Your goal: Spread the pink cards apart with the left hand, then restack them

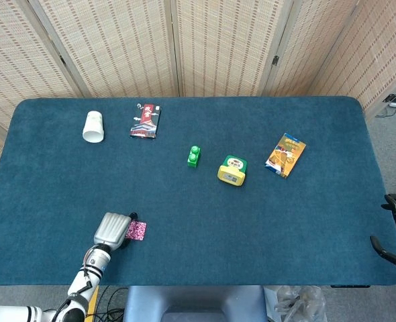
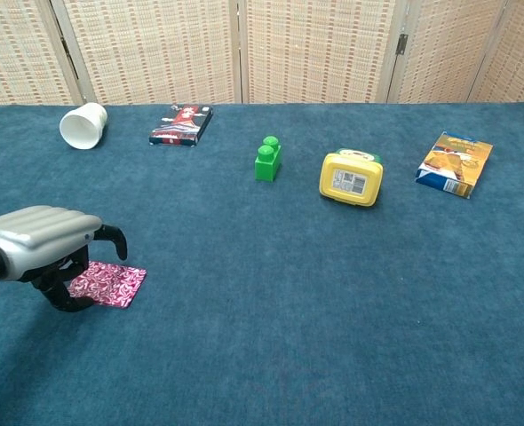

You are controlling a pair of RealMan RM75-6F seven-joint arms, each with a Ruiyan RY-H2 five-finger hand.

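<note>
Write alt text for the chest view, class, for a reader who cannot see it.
The robot's left hand, fingers curled downward, rests over the near edge of a small stack of pink cards on a blue table. Farther back lie a tipped white cup, a dark packet, a green block, a yellow box and an orange-and-blue packet.

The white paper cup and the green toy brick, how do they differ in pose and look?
The white paper cup lies tipped on its side, open mouth showing; the green toy brick stands upright, studs on top. The cup is round and hollow, the brick blocky. Both rest on the blue table, untouched.
</note>
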